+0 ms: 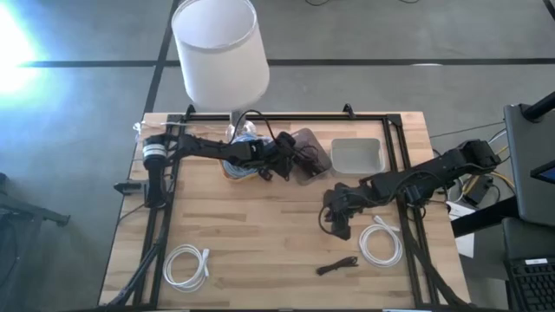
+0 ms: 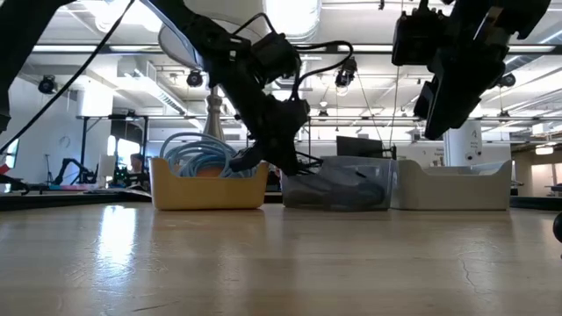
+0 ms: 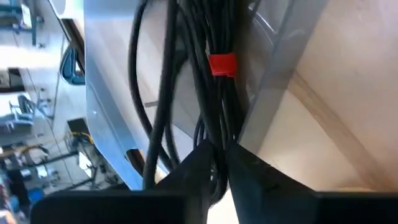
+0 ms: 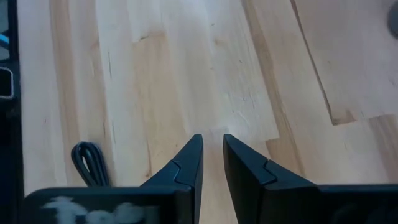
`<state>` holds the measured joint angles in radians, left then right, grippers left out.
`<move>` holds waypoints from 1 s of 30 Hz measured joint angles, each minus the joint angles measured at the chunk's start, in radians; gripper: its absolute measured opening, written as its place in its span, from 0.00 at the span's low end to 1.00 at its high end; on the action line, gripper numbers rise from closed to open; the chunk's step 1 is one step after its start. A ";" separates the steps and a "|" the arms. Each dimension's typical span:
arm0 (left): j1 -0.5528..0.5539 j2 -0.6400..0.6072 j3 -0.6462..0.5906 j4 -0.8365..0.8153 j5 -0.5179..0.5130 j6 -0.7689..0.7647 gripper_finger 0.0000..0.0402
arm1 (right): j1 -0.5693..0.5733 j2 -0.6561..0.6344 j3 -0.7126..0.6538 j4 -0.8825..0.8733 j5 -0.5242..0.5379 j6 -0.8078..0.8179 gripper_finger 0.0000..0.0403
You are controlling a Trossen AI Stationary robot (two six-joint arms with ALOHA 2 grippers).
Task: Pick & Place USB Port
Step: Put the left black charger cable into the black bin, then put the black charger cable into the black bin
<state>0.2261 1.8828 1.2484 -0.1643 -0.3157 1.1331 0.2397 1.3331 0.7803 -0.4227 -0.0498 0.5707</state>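
fingers of the left gripper (image 3: pixel 214 165) were pinched on a bundle of black cable (image 3: pixel 205 93) bound with a red tie (image 3: pixel 222 64), the strands running out past the fingertips into a clear plastic bin (image 3: pixel 112 124). in the high view that left gripper (image 1: pixel 284 156) sat at the near rim of the clear bin (image 1: pixel 316 160), with a yellow basket (image 1: pixel 234 171) of pale blue cables just behind it along its own arm and an empty grey tray (image 1: pixel 356 155) on the far side of the bin. the low view showed the three containers in a row, yellow basket (image 2: pixel 207 186), clear bin (image 2: pixel 338 186) and grey tray (image 2: pixel 452 187), the black cable drooping from the gripper into the bin. the right gripper (image 4: pixel 212 158) hung above bare wood, fingers close together with a thin gap and nothing between them; a small black cable bundle (image 4: pixel 88 163) lay on the table off to one side of it. from above, the right gripper (image 1: pixel 336 218) was beside a white cable coil (image 1: pixel 380 243), with the loose black cable (image 1: pixel 337 265) near it and another white coil (image 1: pixel 186 265) well apart.
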 joint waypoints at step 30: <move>-0.052 -0.152 -0.011 -0.092 0.184 -0.488 0.28 | -0.007 0.000 0.000 0.253 0.254 -0.126 0.13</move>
<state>0.1745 1.7307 1.2373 -0.2559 -0.1313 0.6456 0.2325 1.3331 0.7803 -0.1701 0.2041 0.4447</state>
